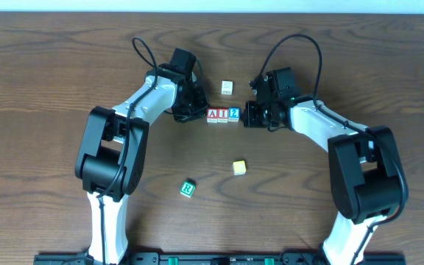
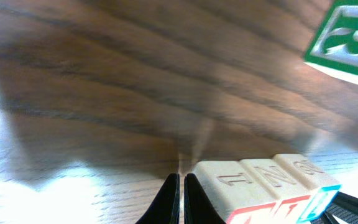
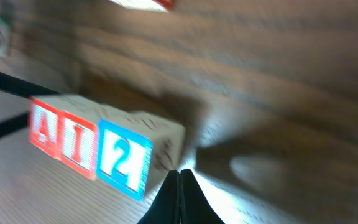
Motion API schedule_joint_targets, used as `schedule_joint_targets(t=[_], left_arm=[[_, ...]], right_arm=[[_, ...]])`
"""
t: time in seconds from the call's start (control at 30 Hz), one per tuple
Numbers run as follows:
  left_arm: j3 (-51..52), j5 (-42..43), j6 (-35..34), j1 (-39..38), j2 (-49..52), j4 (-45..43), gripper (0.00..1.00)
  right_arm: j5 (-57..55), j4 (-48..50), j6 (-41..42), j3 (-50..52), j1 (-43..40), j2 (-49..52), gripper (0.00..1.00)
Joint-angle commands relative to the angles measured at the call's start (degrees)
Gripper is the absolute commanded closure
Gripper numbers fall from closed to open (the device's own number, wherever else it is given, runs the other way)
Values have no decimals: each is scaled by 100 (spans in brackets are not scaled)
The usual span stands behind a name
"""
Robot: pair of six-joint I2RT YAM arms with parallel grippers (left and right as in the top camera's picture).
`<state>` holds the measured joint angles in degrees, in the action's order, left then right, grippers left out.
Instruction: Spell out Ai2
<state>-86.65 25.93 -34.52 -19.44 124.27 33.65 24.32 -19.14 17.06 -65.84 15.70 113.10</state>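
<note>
Three letter blocks stand touching in a row at the table's middle: a red A block [image 1: 212, 114], a red I block [image 1: 223, 114] and a blue 2 block [image 1: 234, 113]. They also show in the right wrist view as A [image 3: 44, 129], I [image 3: 76, 142] and 2 [image 3: 124, 157]. My left gripper [image 1: 197, 114] is shut and empty, its tips [image 2: 180, 186] right beside the A end of the row. My right gripper [image 1: 246, 116] is shut and empty, its tips [image 3: 181, 180] at the 2 block's outer side.
A white block [image 1: 228, 87] lies behind the row. A yellow block [image 1: 239, 167] and a green R block [image 1: 188, 188] lie nearer the front; the white block also shows in the left wrist view [image 2: 344, 40].
</note>
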Motion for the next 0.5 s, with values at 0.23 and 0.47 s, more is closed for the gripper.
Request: schedule_joint_targets(t=[0.23, 0.47], left_arm=[[35, -476, 544, 407, -848, 485, 94], [35, -1517, 935, 22, -2739, 1751, 94]], right_arm=[[-188, -743, -361, -107, -369, -752, 99], [-682, -2107, -452, -107, -192, -2693, 99]])
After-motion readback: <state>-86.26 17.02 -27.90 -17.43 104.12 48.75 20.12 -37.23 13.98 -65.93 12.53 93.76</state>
